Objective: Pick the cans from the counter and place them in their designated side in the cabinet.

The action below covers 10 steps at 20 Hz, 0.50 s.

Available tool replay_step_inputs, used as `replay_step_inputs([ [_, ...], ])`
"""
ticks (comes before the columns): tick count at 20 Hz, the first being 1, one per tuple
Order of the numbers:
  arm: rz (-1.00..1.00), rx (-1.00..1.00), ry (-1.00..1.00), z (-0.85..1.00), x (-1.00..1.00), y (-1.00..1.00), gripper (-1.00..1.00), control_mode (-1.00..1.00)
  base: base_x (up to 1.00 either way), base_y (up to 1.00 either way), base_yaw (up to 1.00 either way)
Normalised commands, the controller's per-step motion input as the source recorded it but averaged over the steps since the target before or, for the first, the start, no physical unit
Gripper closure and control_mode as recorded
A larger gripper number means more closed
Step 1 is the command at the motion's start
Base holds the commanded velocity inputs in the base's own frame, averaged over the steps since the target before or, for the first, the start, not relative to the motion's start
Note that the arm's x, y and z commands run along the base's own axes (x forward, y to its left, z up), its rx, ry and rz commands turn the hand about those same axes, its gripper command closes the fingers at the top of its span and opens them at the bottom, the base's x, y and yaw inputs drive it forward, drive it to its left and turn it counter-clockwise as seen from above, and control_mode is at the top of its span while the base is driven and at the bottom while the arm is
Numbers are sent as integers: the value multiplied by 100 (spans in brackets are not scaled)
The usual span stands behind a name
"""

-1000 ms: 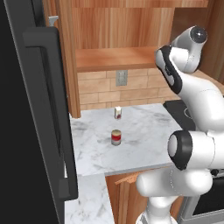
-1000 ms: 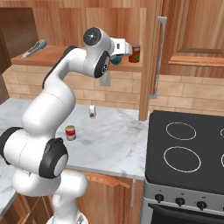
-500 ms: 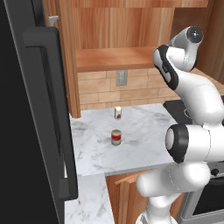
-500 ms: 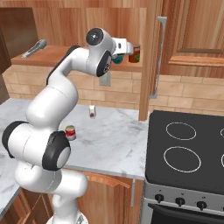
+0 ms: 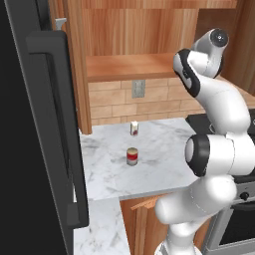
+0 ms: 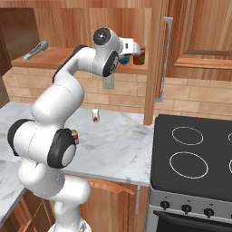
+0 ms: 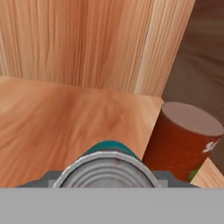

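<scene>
I read the gripper (image 6: 129,47) in the upper centre of the right base view, reached into the cabinet (image 6: 59,56) above the shelf. In the hand view the jaws are clamped on the teal can (image 7: 108,164), whose silver lid sits at the bottom centre, just above the shelf plank. A dark red can (image 7: 186,142) stands just beside it at the lower right of that view, near but apart as far as I can tell.

Over the last second the change is small: the upper arm has rotated slightly at the right of the left base view, while the hand has moved slightly to the right along the shelf and the grip has not loosened. I judge this as the final settling before release, with the teal can at its side of the cabinet.

The red can with a tan band (image 5: 132,156) waits at the centre of the counter (image 5: 164,169). A white container (image 5: 134,128) stands behind it, near the wall. That red can is the remaining pick
</scene>
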Motion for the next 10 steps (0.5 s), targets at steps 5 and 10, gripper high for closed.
replay_step_inputs([
  [5,0,0,2,-10,15,-4,100,-100,0,0,0],
  [10,0,0,2,-12,13,-2,100,-100,0,0,0],
])
